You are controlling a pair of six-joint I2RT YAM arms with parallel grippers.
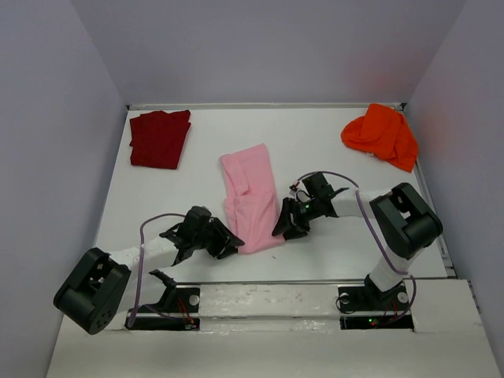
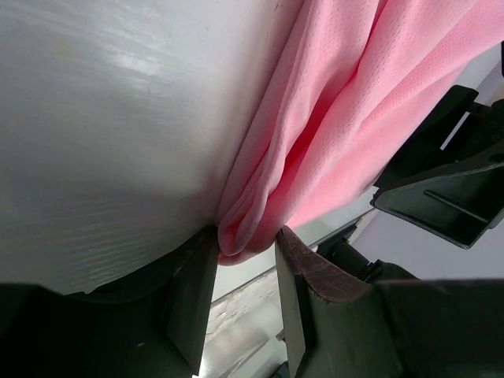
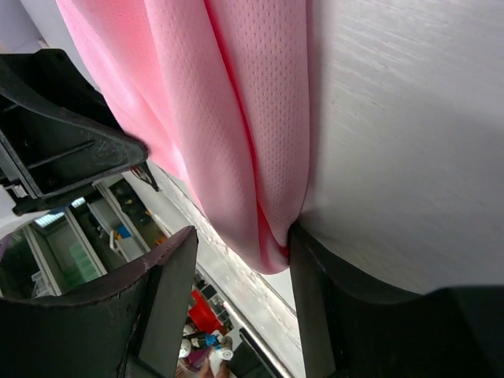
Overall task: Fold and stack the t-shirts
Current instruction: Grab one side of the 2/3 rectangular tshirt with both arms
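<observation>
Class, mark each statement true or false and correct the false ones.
1. The dark red t-shirt lies folded at the far left. True.
2. The orange t-shirt is stacked on the pink t-shirt. False: it lies bunched, apart, at the far right.
3. The left gripper and right gripper both have cloth from the pink t-shirt's near end between their fingers. True.
4. The pink t-shirt is spread flat at full width. False: it is folded into a narrow strip.

The pink t-shirt (image 1: 250, 197) lies in a long rumpled strip mid-way across the table (image 1: 346, 244). The dark red t-shirt (image 1: 160, 138) is folded flat in the far left corner, and the orange t-shirt (image 1: 381, 135) is crumpled in the far right corner.
</observation>
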